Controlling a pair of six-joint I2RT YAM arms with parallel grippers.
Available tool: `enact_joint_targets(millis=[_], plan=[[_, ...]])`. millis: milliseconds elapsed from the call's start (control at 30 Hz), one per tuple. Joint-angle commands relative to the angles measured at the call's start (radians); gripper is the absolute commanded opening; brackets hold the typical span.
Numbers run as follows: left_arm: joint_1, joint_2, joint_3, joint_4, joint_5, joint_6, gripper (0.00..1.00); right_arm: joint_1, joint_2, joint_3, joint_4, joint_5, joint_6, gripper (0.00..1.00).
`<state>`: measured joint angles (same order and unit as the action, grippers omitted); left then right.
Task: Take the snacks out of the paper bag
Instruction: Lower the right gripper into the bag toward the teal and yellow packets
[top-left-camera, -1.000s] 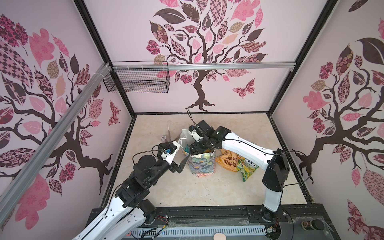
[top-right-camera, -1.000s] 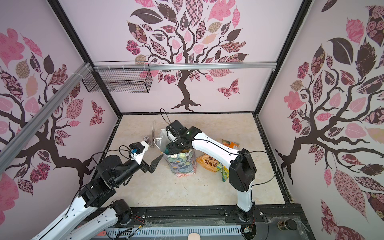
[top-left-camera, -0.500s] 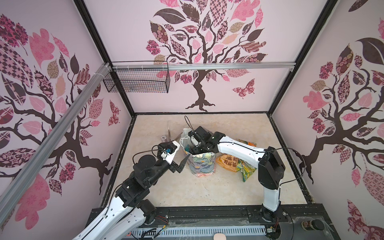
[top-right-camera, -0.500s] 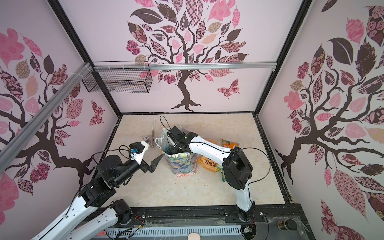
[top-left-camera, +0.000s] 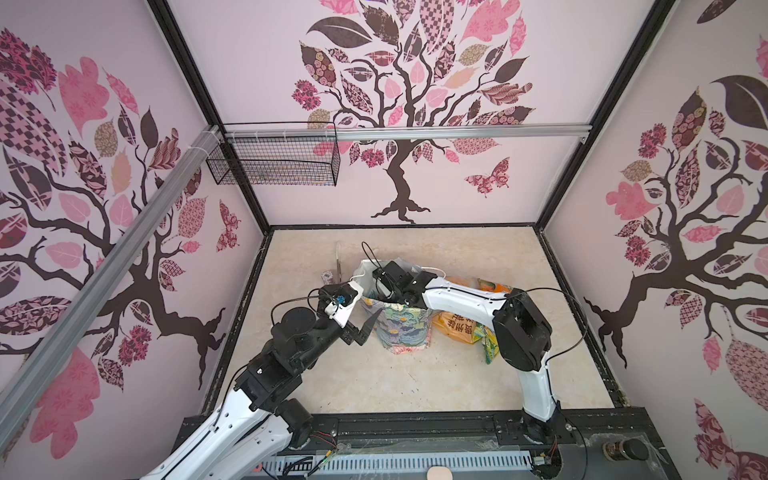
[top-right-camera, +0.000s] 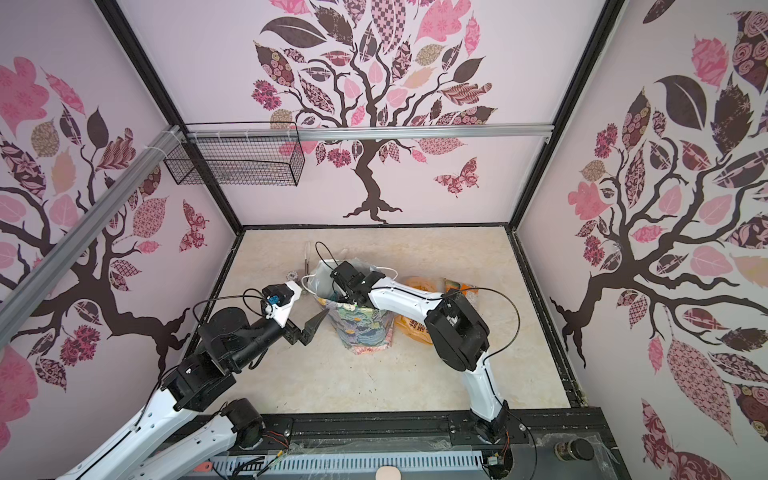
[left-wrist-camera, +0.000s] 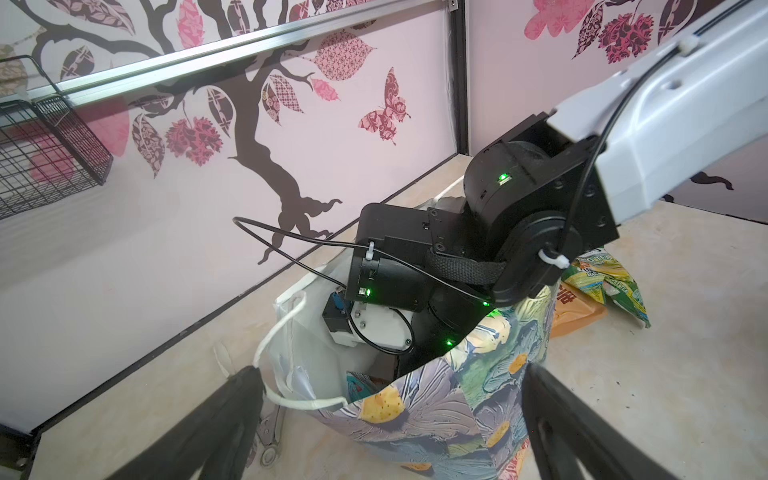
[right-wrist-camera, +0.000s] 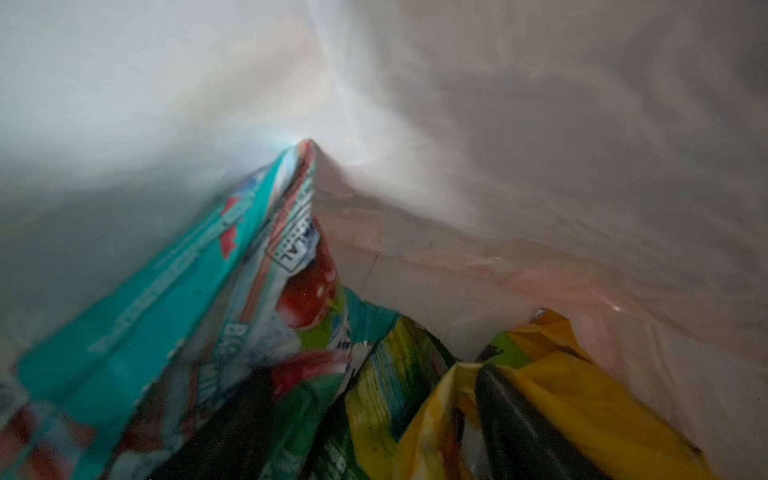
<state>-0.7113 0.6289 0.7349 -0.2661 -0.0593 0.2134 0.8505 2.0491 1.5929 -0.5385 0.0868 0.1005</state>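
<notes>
1 paper bag (top-left-camera: 405, 336), 5 snacks in sight
It stands upright on the desk (top-left-camera: 415, 382); right hand (left-wrist-camera: 392, 359) sunk inside, grip impossible to tell, by 2: teal-red packet (right-wrist-camera: 187, 332), green-yellow packet (right-wrist-camera: 561, 395). At its 3 o'clock lie 3: orange packet (top-left-camera: 455, 330), green packet (top-left-camera: 489, 347), orange-white packet (top-left-camera: 494, 287). Left hand (top-left-camera: 362, 330) at 9 o'clock, fingers apart, empty

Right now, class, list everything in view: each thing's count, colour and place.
paper bag: one, floral blue-green, upright mid-table
teal-red packet: one, inside the bag
yellow packet: one, inside the bag
orange packet: one, right of the bag
green-yellow packet: one, beside the orange one
small orange packet: one, behind the right arm
tongs: one, metal, behind the bag
cylinder: one, patterned, beside the tongs
wire basket: one, black, back rail
left hand: one, black, open, left of the bag
right arm: one, white-black, reaching into the bag, jaws hidden
</notes>
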Motion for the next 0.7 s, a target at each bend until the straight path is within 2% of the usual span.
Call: enact_joint_targets(millis=[0, 167, 367, 500, 667], plan=[[0.006, 0.0, -0.002, 0.022, 0.011, -0.003, 0.98, 0.003, 0.068, -0.05, -0.068, 0.036, 0.023, 0.67], [0.007, -0.002, -0.002, 0.021, 0.011, -0.004, 0.98, 0.002, 0.015, -0.056, -0.048, 0.06, 0.031, 0.42], [0.007, -0.01, -0.002, 0.019, 0.008, -0.002, 0.98, 0.003, -0.037, -0.045, -0.04, 0.058, 0.047, 0.16], [0.007, -0.011, -0.002, 0.02, 0.009, -0.002, 0.98, 0.003, -0.072, -0.038, -0.035, 0.05, 0.056, 0.08], [0.007, -0.01, -0.003, 0.021, 0.009, -0.003, 0.98, 0.004, -0.121, -0.037, -0.022, 0.049, 0.071, 0.03]])
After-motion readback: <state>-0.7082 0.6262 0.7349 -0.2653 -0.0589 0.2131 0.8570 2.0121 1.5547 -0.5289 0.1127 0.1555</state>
